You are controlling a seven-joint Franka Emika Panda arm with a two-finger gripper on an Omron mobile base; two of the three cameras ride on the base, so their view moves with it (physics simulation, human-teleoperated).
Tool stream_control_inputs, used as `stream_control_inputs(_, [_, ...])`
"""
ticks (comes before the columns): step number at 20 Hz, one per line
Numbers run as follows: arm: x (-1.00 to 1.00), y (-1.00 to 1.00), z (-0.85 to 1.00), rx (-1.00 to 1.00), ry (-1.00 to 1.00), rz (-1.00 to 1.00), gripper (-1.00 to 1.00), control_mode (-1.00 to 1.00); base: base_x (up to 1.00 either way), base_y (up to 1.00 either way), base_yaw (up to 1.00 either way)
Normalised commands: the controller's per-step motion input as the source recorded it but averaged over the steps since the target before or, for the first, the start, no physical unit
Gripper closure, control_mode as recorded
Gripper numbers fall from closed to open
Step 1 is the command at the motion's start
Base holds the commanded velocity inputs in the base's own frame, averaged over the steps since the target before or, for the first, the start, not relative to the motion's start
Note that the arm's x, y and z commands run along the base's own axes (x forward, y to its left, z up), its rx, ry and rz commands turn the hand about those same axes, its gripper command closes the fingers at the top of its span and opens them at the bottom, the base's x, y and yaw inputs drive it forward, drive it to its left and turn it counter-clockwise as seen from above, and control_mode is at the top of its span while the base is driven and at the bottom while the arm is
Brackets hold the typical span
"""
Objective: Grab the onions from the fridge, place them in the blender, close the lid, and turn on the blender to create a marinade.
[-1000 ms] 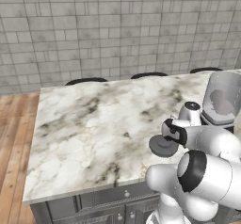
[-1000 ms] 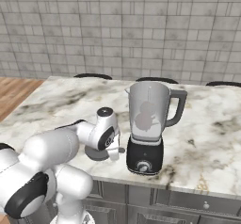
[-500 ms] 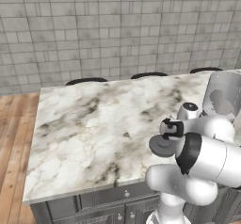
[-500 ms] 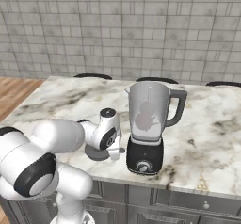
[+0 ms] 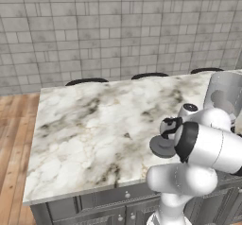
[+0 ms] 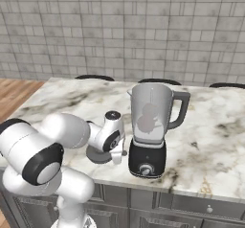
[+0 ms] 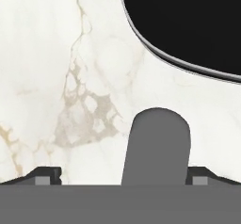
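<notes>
Wall: grey tiled wall (image 6: 143, 26) stands behind everything, across the far side of both base views.
Floor: wooden boards (image 5: 12, 139) show to the left of the island.
Worktop: my marble worktop (image 5: 94, 129) is white with grey-brown veins and sits on dark grey panelled cabinets (image 6: 191, 208); three dark chair backs (image 5: 86, 81) peek over its far edge.
My arm: it folds low over the near edge of the worktop, my hand pointing down at the marble just left of the blender.
Blender: the blender (image 6: 150, 126) stands upright near the worktop's near edge, translucent grey jar on a black base, handle turned to the right, small silver knob facing the near side. Its top is open. A greyish blur shows through the jar wall; I cannot make out separate onions. In the hand view the black base (image 7: 188, 25) curves across the top right.
Lid: the lid (image 6: 98, 154) lies flat on the marble directly below my hand, just left of the blender base. In the hand view its grey tab (image 7: 157, 148) sticks up between my fingertips.
Pincer: my pincer (image 7: 120, 176) hangs low over the lid, jaws spread wide apart, one tip at each side of the tab, nothing clamped.
</notes>
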Motion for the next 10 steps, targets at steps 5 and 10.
stream_control_inputs(5, [0.04, 0.0, -0.23, 0.0, 0.0, -0.04, 1.0, -1.0, 0.0, 0.0, 0.0])
stream_control_inputs(10, [-0.02, 0.0, -0.33, 0.0, 0.0, -0.02, 1.0, -1.0, 0.0, 0.0, 0.0])
